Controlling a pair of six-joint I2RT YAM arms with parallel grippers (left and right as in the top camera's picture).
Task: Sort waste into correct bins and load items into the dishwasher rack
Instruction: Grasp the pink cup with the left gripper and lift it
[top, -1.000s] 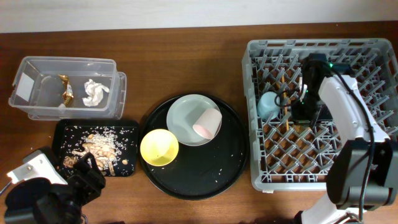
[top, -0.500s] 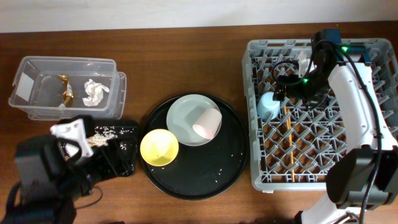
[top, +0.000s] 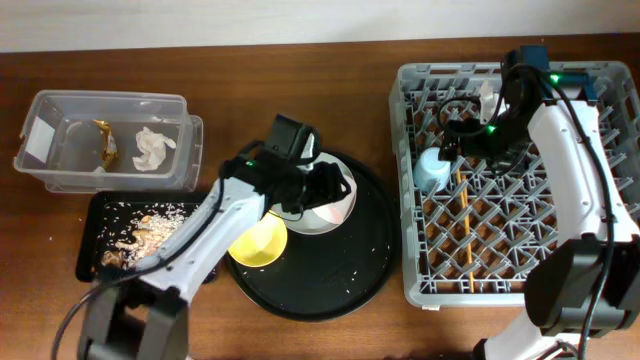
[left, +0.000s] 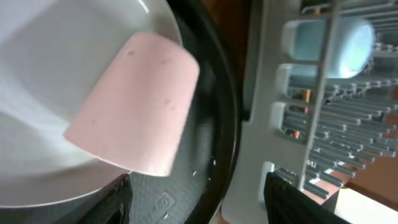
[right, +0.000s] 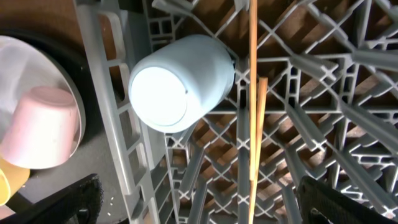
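The yellow bowl (top: 256, 237) sits on the left side of the round black tray (top: 370, 250). Just beyond it my left gripper (left: 198, 186) hangs, jaws spread, over the pink cup, which lies on its side on the pale grey-green plate (left: 37, 74). Farther right, my right gripper (right: 199, 190) is spread and empty above the rack (top: 408, 240), where the light blue cup (right: 180, 81) lies beside the chopsticks (right: 252, 93).

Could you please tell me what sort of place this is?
Likely a staged dish-clearing station: a wooden table carries a dishwasher rack, a yellow bowl on a round black tray, and a clear waste tub.
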